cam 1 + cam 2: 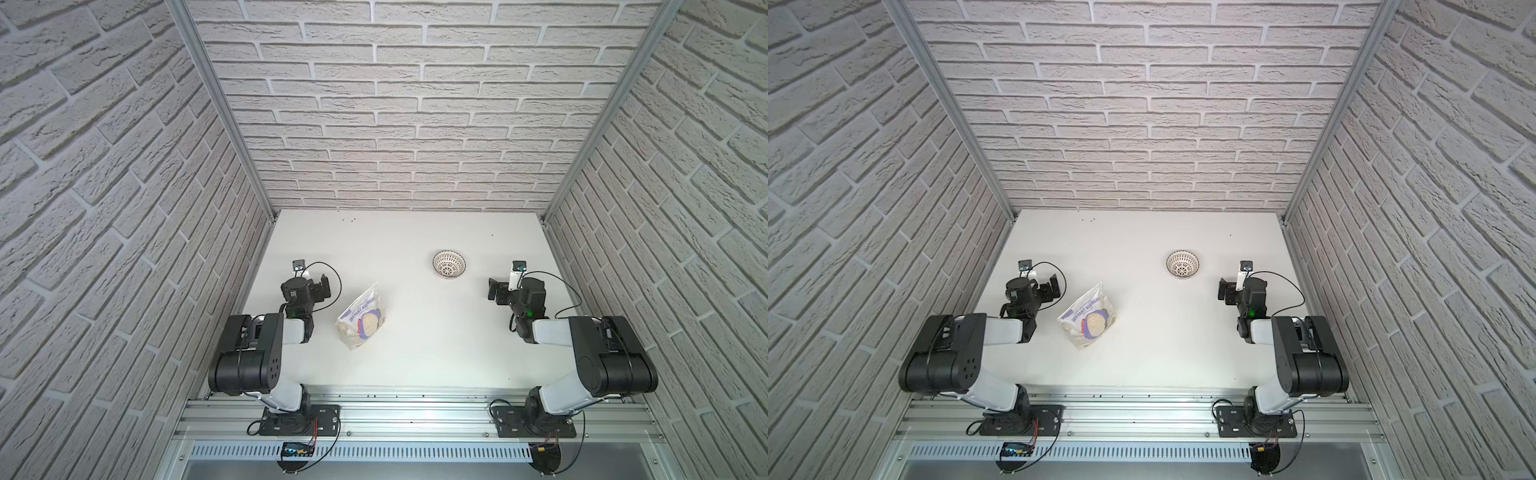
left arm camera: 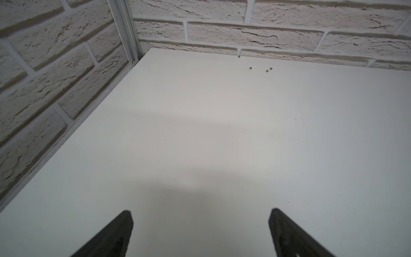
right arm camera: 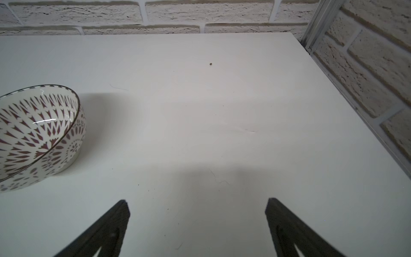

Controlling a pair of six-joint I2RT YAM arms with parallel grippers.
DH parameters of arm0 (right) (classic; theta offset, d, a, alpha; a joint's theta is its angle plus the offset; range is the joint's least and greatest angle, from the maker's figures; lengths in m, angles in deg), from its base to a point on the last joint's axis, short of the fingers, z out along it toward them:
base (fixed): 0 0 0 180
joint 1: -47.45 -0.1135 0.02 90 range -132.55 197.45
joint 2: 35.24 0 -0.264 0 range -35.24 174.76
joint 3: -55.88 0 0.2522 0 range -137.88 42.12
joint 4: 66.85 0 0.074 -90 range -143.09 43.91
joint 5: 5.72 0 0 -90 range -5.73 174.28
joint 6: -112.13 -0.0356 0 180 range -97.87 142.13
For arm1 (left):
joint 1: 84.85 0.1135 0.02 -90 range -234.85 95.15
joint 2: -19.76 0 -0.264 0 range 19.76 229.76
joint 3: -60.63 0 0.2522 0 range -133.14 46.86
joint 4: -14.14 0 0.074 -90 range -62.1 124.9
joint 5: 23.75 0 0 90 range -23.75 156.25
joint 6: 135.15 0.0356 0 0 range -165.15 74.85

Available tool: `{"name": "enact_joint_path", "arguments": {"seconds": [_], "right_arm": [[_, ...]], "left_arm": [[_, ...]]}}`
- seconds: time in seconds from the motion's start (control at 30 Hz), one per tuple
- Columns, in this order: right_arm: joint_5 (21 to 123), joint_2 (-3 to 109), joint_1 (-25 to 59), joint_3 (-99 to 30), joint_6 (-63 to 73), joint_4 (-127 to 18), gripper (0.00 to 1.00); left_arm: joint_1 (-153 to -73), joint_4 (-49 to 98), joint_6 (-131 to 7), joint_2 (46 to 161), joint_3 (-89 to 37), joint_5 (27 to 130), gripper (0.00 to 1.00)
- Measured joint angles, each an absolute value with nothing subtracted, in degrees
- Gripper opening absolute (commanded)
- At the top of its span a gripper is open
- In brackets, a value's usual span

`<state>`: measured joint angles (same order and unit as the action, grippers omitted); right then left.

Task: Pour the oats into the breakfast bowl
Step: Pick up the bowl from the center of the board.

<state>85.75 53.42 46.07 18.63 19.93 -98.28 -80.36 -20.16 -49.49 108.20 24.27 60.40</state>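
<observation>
Nothing is being held yet: the left gripper (image 1: 322,286) and the right gripper (image 1: 494,293) are both hanging released over the table (image 1: 419,361), jaws spread wide and empty. In both top views the oats (image 1: 360,319) are standing upright in their clear pouch, left of the table's middle. They are just beside the left gripper at its 4 o'clock, with the narrow top corner pointing toward 1 o'clock. The breakfast bowl (image 1: 449,264) is standing upright and empty at the pouch's 2 o'clock, well apart from it, and the right gripper is waiting near the bowl's 4 o'clock.

The step in hand looks like the reach for the pouch. The left gripper is sitting closest, so it should be pinching the crinkly film low or mid-side, leaving the mouth free. Whether the top is already open is too small to tell. The right gripper could be steadying the bowl during the pour.
</observation>
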Motion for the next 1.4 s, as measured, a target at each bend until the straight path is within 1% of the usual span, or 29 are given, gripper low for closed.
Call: {"name": "enact_joint_path", "arguments": {"seconds": [0.63, 0.7, 0.73, 0.8, 0.83, 0.93, 1.0, 1.07, 1.17, 1.27, 1.37, 1.4], "right_arm": [[85.77, 53.42, 46.07, 18.63, 19.93, -98.28, 0.99], [86.21, 53.18, 46.04, 18.63, 19.91, -98.11, 0.99], [86.67, 52.57, 45.89, 18.63, 19.72, -97.50, 0.99], [88.48, 48.92, 45.78, 17.93, 18.54, -91.92, 0.99], [89.99, 46.36, 45.78, 16.25, 17.25, -86.50, 0.99], [96.00, 41.10, 45.69, 7.11, 10.45, -70.96, 0.99], [100.44, 39.11, 45.83, -0.14, 4.15, -60.69, 0.99], [103.17, 38.10, 46.13, -5.61, -1.22, -52.41, 0.99], [102.21, 37.34, 46.48, -9.19, -5.24, -43.73, 0.99], [96.79, 36.90, 46.57, -9.52, -7.58, -37.30, 0.99], [90.89, 38.01, 46.02, -11.42, -9.09, -33.26, 1.00], [89.09, 39.46, 45.41, -13.28, -9.35, -32.14, 0.98]], "left_arm": [[-80.36, -20.11, -49.51, 108.20, 24.27, 60.51, 0.98], [-80.40, -16.94, -49.58, 107.22, 23.68, 59.77, 0.98], [-80.51, -12.07, -50.01, 105.82, 22.15, 58.68, 0.98], [-80.58, -1.38, -51.24, 102.67, 16.78, 56.67, 0.98], [-80.58, 1.37, -51.72, 100.86, 14.50, 56.36, 0.98], [-80.58, 4.35, -54.49, 92.68, 11.97, 56.43, 0.98], [-80.38, 9.20, -58.78, 87.09, 11.14, 56.38, 0.98], [-79.66, 13.42, -62.65, 83.94, 10.09, 58.55, 0.98], [-78.81, 17.20, -67.89, 82.56, 9.78, 63.07, 0.98], [-78.76, 21.57, -73.38, 81.58, 10.35, 66.96, 0.98], [-78.78, 25.39, -77.88, 75.98, 12.56, 67.03, 0.98], [-78.78, 26.86, -78.87, 73.52, 13.15, 66.76, 0.98]]}}
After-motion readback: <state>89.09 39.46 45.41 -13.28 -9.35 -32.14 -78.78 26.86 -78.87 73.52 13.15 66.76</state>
